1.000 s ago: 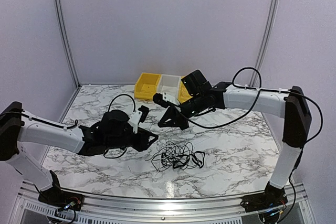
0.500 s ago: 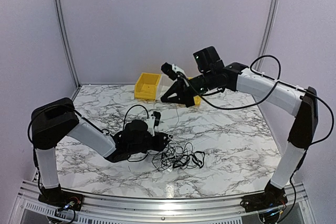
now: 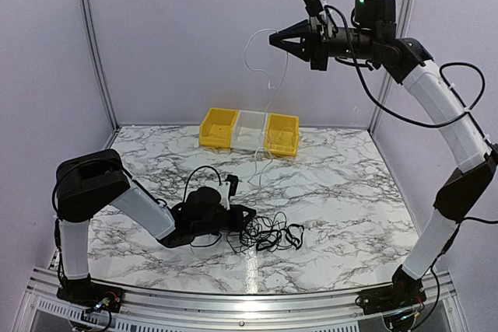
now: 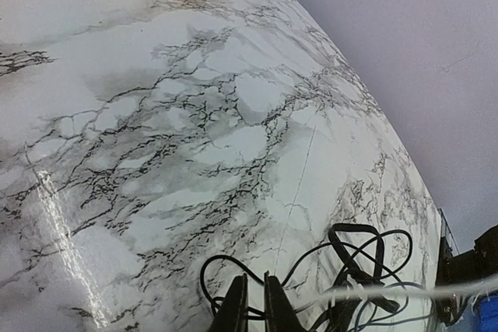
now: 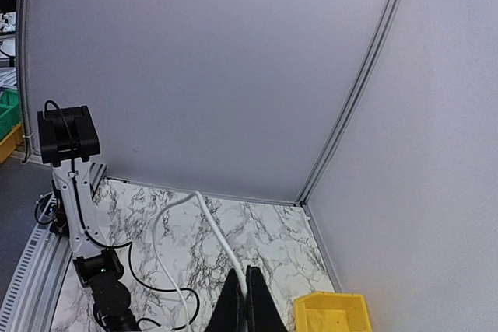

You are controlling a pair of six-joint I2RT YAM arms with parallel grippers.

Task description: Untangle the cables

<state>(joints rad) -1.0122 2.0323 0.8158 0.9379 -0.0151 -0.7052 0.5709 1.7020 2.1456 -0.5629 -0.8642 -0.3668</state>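
Status: partway through, nowhere near done.

Right gripper is at the upper middle of the top view, high above the table. Its jaws are clamped on a white cord. From the fingers the cord loops, then hangs in front of the bins toward the lower centre. In the left wrist view a white strand crosses the bottom right, over the black loops. My read is that its lower end is free of the pile.

Left gripper is down on the table at the left edge of the black tangle, in the lower centre of the top view. Its jaws are almost together, with only a narrow slit showing. A black strand runs in at the tips, so I read that as a pinch anchoring the pile. I can't see the contact itself.

Done: one cord drawn up and out.

Left: put that cord down apart from the rest, then separate the black cords. Those sit in one overlapping clump with none pulled apart. I can't count the strands or tell whether anything is in the bins.
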